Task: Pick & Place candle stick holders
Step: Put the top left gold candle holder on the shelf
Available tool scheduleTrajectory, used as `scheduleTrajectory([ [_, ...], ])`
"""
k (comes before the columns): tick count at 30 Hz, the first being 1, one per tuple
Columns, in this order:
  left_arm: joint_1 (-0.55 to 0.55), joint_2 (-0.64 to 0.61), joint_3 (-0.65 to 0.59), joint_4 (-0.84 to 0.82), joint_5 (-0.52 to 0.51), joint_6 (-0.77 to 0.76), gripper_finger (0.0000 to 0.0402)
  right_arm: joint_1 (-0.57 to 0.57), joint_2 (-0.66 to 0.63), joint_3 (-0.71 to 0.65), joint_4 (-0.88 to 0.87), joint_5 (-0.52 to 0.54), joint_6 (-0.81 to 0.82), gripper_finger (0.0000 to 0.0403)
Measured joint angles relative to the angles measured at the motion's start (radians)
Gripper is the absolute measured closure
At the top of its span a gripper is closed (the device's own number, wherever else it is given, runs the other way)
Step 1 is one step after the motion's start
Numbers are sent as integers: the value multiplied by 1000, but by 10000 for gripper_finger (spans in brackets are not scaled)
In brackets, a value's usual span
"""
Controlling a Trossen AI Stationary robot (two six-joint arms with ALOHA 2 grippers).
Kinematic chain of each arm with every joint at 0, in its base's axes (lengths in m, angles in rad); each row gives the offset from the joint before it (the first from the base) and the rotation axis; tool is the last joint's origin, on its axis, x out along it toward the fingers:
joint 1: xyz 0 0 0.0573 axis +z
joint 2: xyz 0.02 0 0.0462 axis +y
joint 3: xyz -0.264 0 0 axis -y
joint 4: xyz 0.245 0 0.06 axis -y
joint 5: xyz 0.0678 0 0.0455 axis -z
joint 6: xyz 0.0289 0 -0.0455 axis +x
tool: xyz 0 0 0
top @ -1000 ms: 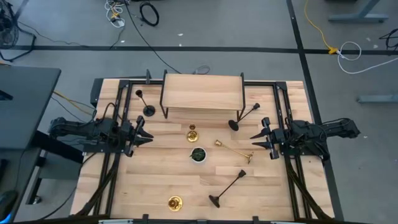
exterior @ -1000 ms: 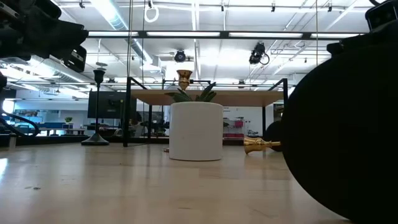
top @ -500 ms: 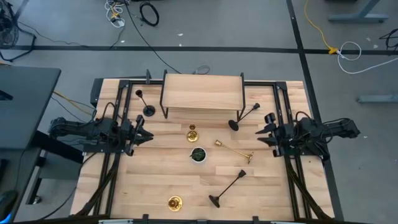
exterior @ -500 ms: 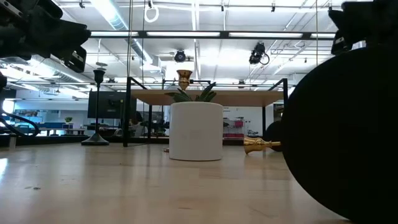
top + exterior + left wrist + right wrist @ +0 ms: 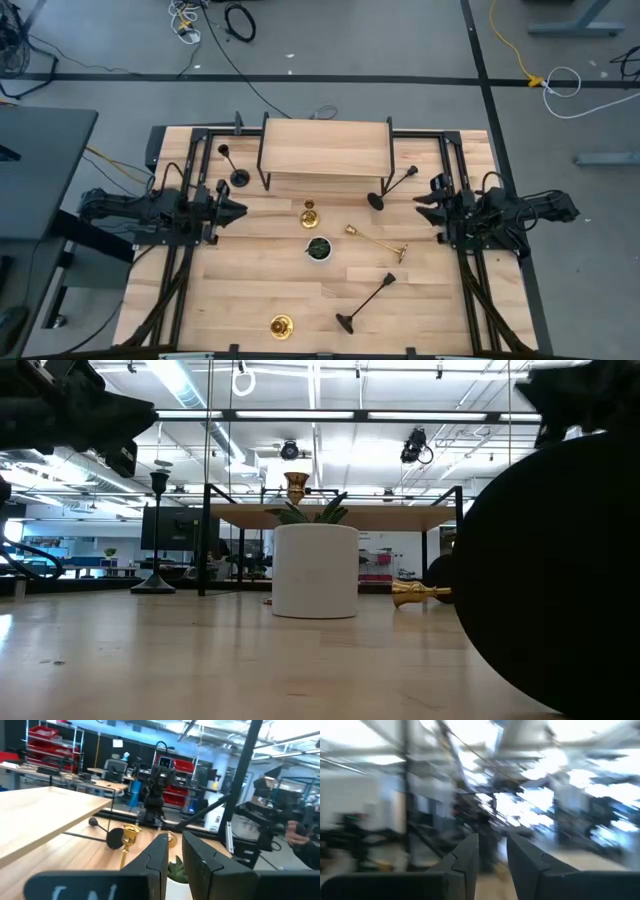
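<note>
Grey floor (image 5: 400, 40) with loose cables (image 5: 238, 20), bright ceiling strip lights (image 5: 185, 380) overhead

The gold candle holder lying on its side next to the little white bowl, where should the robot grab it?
Probably the thin stem of the fallen gold candle holder, near its middle, coming straight down from above. It lies flat on the table, so the stem is slim, bare and easy to close on crosswise.

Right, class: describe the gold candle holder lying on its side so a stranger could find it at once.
Start at the wooden shelf at the table's far edge, then come toward the table's middle to the small white bowl of greenery. Just right of it lies the gold candle holder. The other two gold ones stand upright; this alone lies flat, stem showing.
</note>
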Motion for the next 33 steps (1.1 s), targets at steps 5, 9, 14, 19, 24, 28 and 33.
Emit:
scheduleTrajectory([
  [5, 0, 113, 0, 106, -49, -6, 328, -1, 13, 0, -55, 107, -3, 300],
  [9, 0, 268, 11, 227, -50, 44, 286, -1, 36, 0, -33, 112, -3, 300],
  [14, 0, 500, 110, 238, -72, 47, 234, -1, 72, 0, 10, 117, -5, 300],
  [19, 0, 731, 261, 240, -75, 160, 208, -1, 104, 0, 57, 115, -25, 300],
  [24, 0, 940, 369, 238, -71, 178, 205, -1, 125, 0, 56, 114, -19, 300],
  [28, 0, 1101, 423, 238, -96, 159, 205, 0, 132, 0, 66, 99, -19, 300],
  [33, 5, 1257, 457, 332, -130, 138, 205, 0, 132, 0, 78, 62, -19, 300],
])
